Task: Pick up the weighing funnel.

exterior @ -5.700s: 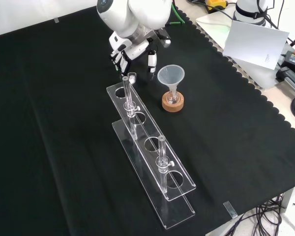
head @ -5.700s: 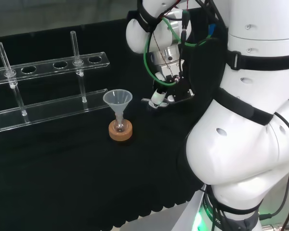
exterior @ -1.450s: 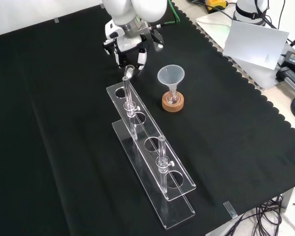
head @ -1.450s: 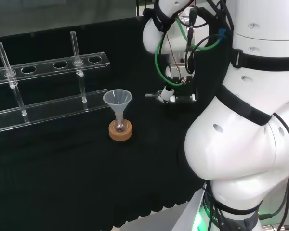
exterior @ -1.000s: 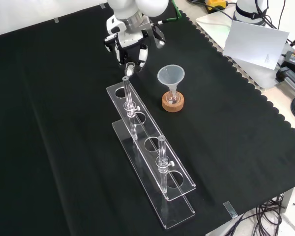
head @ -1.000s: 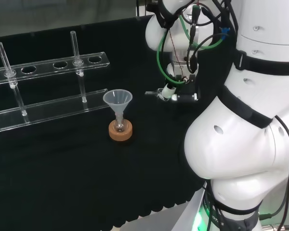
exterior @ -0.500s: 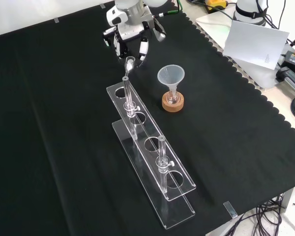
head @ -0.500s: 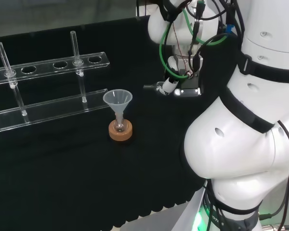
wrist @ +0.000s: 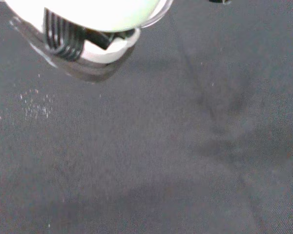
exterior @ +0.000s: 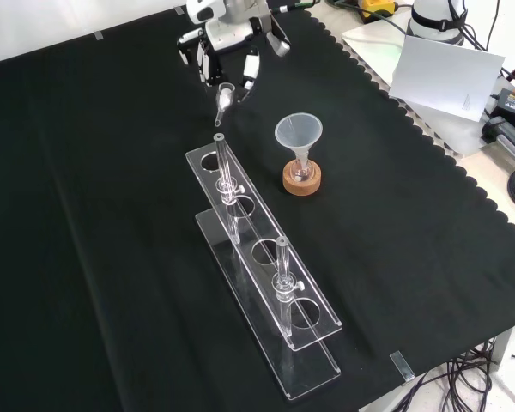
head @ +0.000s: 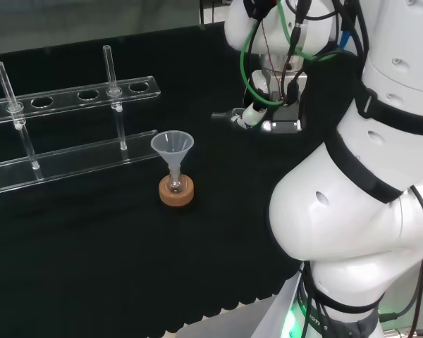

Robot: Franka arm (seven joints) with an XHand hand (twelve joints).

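Front view, first entry?
— Hand (exterior: 232,39): at the view's top, fingers pointing down, fingertips and thumb pinched on the weighing funnel (exterior: 224,96).
— Condition of that piece?
— Small, clear, hanging below the fingertips with its stem down, held up off the black cloth (exterior: 112,257). It sits just beyond the far end of the clear tube rack (exterior: 266,275) without touching it.
— Head view, same items?
— Hand (head: 252,116) left of the arm's white links; weighing funnel (head: 220,115) sticks out leftward from the fingertips, level, in the air.
— Other ware?
— One funnel (exterior: 298,131), mouth up, stem in a small flask (exterior: 301,172) on a cork ring (exterior: 302,184), standing on the cloth to the right of the rack, apart from the hand. The rack has two upright posts.
— Wrist view?
— Blurred white part of the hand (wrist: 88,9) over bare cloth.
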